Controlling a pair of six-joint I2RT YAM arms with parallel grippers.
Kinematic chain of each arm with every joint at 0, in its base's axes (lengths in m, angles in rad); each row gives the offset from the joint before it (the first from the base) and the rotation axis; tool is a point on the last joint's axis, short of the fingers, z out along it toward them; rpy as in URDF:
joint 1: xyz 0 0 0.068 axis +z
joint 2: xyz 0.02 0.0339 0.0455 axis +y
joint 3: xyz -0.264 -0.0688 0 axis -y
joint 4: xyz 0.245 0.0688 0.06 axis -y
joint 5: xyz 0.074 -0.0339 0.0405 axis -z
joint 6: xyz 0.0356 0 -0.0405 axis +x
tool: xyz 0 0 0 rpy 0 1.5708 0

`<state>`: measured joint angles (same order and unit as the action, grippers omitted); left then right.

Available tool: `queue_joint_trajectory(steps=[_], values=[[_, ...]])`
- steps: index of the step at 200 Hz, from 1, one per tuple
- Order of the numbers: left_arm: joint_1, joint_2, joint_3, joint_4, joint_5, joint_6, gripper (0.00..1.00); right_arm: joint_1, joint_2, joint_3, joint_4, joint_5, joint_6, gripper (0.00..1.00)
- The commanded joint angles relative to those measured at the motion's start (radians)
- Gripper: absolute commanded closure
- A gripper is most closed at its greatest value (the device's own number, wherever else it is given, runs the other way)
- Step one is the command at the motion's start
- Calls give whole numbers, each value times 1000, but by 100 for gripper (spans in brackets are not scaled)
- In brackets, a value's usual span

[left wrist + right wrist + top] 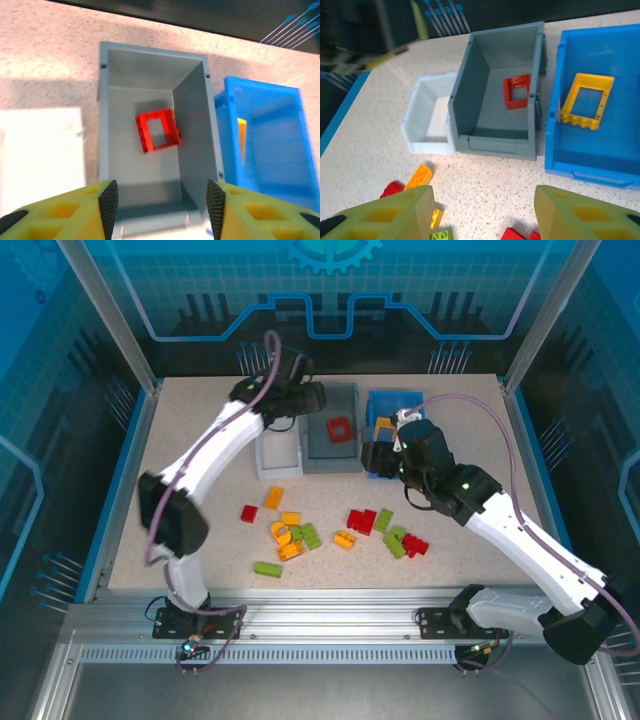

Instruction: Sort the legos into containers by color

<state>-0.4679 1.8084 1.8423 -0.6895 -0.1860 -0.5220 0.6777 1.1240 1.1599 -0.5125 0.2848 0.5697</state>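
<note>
Legos (290,535) are lying loose on the table (330,570). We are holding our left gripper (162,210) spread wide, empty, above the grey bin (192,125) with its red frame (158,130); our right gripper (485,212), equally parted and empty, is hovering before the blue bin (620,145).

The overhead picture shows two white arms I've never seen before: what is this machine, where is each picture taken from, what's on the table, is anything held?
These are two robot arms bolted at the near edge of the table, each ending in a two-finger gripper. The overhead picture comes from a fixed camera above and behind them; the other two come from wrist cameras, so each arm's yellow fingers show at the bottom. On it stand a white bin, a grey bin holding a red frame, and a blue bin holding a yellow frame. Red, orange-yellow and green loose bricks lie nearer the arms. The left gripper and right gripper are both open, holding nothing.
</note>
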Motion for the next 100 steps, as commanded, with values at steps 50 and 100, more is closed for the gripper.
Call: queue_joint_trajectory(steps=[50, 100], values=[[-103, -739, -827, -180, -5, -551, 42, 315, -25, -128, 57, -189, -230, 39], [-264, -939, -1163, -237, 11, -938, 40, 520, 75, -202, 160, -204, -269, 29]])
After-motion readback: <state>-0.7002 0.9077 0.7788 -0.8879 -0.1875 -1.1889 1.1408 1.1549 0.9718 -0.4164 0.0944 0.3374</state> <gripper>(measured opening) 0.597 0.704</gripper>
